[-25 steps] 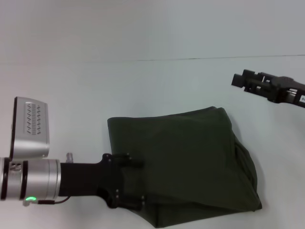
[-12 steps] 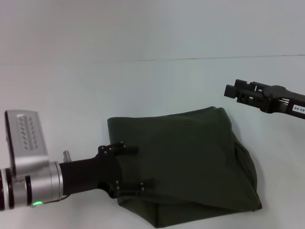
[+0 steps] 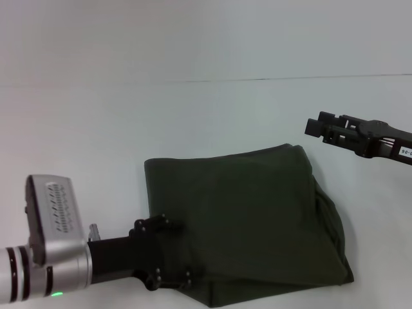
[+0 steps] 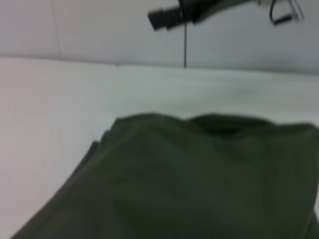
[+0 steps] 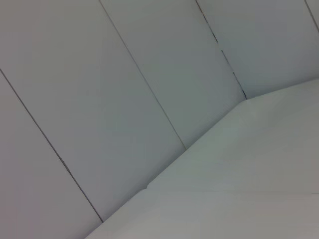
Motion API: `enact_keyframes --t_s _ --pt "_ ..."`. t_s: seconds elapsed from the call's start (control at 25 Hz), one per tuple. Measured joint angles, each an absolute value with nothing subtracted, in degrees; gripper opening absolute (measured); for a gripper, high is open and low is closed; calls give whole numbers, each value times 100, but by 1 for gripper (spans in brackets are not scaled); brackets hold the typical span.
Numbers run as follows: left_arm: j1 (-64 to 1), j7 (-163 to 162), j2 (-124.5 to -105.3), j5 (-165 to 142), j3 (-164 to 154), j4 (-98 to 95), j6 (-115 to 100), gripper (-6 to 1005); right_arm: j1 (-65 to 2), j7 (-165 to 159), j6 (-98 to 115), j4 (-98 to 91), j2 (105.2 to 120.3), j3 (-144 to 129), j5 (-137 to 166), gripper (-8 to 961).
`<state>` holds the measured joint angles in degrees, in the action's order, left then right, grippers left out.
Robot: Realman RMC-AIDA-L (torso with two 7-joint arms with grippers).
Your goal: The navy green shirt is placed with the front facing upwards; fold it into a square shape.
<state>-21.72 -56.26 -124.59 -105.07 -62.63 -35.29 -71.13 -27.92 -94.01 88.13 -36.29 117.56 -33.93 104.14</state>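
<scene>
The navy green shirt (image 3: 251, 212) lies folded into a rough square on the white table, plain dark olive side up, with no lettering or neck showing. Its right side bulges in loose folds. My left gripper (image 3: 172, 254) is low at the shirt's near left corner, its fingers (image 3: 164, 225) spread open along the shirt's left edge. My right gripper (image 3: 315, 127) hangs in the air past the shirt's far right corner, apart from it. The left wrist view shows the shirt (image 4: 199, 179) close up, with the right gripper (image 4: 159, 19) far off above it.
The white table (image 3: 96, 129) stretches bare to the left of and behind the shirt. Its far edge meets a pale panelled wall (image 3: 193, 38). The right wrist view shows only the wall (image 5: 124, 74) and table surface.
My left arm has moved lower, its fingers staying at the shirt's near left edge. My right gripper has shifted slightly left and lower.
</scene>
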Motion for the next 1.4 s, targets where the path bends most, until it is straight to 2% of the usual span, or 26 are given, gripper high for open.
enact_keyframes --t_s 0.36,0.72,1.08,1.4 --pt "-2110 -5667 -12463 -10464 -6631 -3599 -6755 920 -2789 -9424 8861 -3630 11739 -3411 10414 664" --pt "-2029 -5879 -12436 -10158 -5722 -3926 -8075 919 -2760 -8826 9088 -3638 11732 -3885 10415 664" --pt "-1947 -5887 -12414 -10107 -4903 -3919 -8473 920 -2580 -7134 8600 -3331 11978 -4361 11244 664" --pt "-1943 -6123 -12419 -10010 -4831 -3860 -8455 920 -2505 -6391 7686 -2668 11980 -4372 11392 664"
